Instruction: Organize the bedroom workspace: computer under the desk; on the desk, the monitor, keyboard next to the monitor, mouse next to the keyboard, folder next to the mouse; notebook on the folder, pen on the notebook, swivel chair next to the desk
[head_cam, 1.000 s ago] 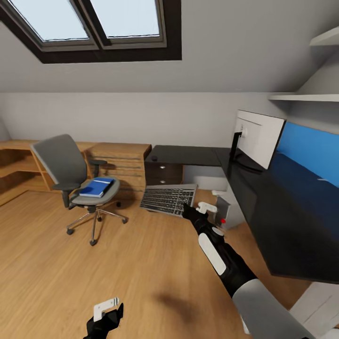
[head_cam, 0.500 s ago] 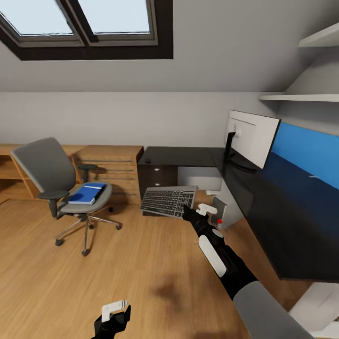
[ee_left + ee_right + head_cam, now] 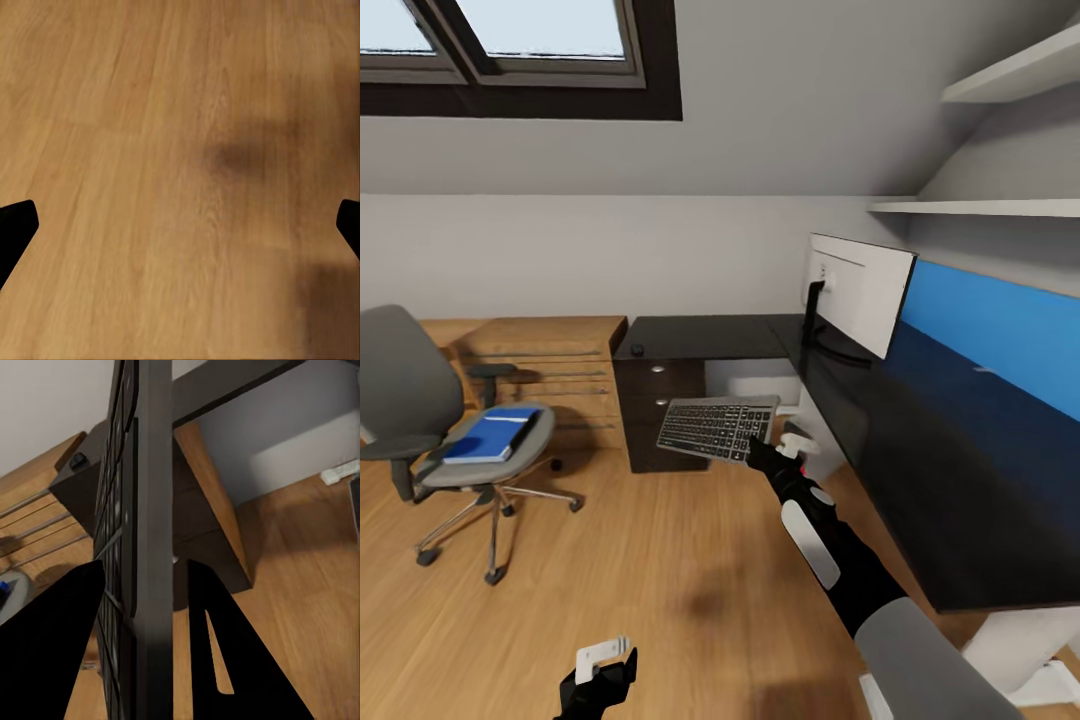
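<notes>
Right gripper (image 3: 772,449): fingers pressed onto the near edge of the keyboard (image 3: 717,428), one on each face. The right wrist view confirms the pinch: the two dark fingers (image 3: 56,645) flank the keyboard (image 3: 146,532) seen edge-on, with the key rows on one side and the plain back on the other. The keyboard is held in the air above the wood floor (image 3: 610,560), keys facing up and toward the head camera, in front of the black drawer unit (image 3: 660,400) and level with the desk (image 3: 920,470) edge, not resting on it.

Left gripper (image 3: 603,662): low at the near edge of the head view, over bare floor. In the left wrist view its black fingertips (image 3: 15,232) sit at opposite edges of the picture, spread wide, with nothing between them but floor planks (image 3: 172,150).

Monitor (image 3: 855,295): upright on the glossy black desk top, white back toward the camera, stand touching the top, ahead of the blue back panel (image 3: 1000,330).

Swivel chair (image 3: 430,420): well apart from the desk, on the floor beside the light wooden dresser (image 3: 530,350). The blue folder (image 3: 492,435) lies flat on its seat.

A small dark object (image 3: 637,349) rests on the far corner of the desk top above the drawers; too small to identify. Whether a notebook lies on the folder cannot be told.
</notes>
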You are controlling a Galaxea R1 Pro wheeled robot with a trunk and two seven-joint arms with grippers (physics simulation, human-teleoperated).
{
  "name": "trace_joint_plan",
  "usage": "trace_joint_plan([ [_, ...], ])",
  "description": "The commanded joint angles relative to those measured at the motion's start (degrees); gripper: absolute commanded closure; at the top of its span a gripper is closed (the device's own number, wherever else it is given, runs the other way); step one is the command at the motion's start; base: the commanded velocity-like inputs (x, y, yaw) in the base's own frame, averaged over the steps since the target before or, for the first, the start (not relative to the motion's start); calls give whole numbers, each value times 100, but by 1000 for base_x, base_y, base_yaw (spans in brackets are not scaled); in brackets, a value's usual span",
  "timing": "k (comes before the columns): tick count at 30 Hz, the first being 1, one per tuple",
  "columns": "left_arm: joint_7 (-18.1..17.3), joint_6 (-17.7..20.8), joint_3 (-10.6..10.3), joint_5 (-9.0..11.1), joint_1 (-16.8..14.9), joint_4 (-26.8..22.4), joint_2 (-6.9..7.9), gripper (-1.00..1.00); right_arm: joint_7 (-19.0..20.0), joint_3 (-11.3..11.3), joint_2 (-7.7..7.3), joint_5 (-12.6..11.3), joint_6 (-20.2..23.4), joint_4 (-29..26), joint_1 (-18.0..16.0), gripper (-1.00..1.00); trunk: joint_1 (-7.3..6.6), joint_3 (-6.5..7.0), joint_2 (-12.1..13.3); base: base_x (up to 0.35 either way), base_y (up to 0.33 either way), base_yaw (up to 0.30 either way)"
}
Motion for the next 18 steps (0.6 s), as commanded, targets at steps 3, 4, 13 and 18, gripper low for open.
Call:
trace_joint_plan([
  [3, 46, -28, -42, 46, -4, 1, 6, -100, -33, 17, 6, -29, 31, -27, -4, 100, 3, -6, -3, 332, 79, -6],
  [4, 46, -26, -42, 45, -4, 1, 6, -100, -30, 15, 3, -29, 31, -38, -1, 100, 3, -6, -3, 332, 78, -1],
  [13, 51, -24, -38, 52, -4, 1, 8, -100, -15, 26, 11, -22, 0, -527, 297, 100, 3, -6, -3, 320, 42, 0],
  [18, 54, -28, -41, 52, -4, -1, 6, -100, -37, 72, 52, -41, -167, -582, 339, 100, 3, -6, -3, 123, 4, 0],
])
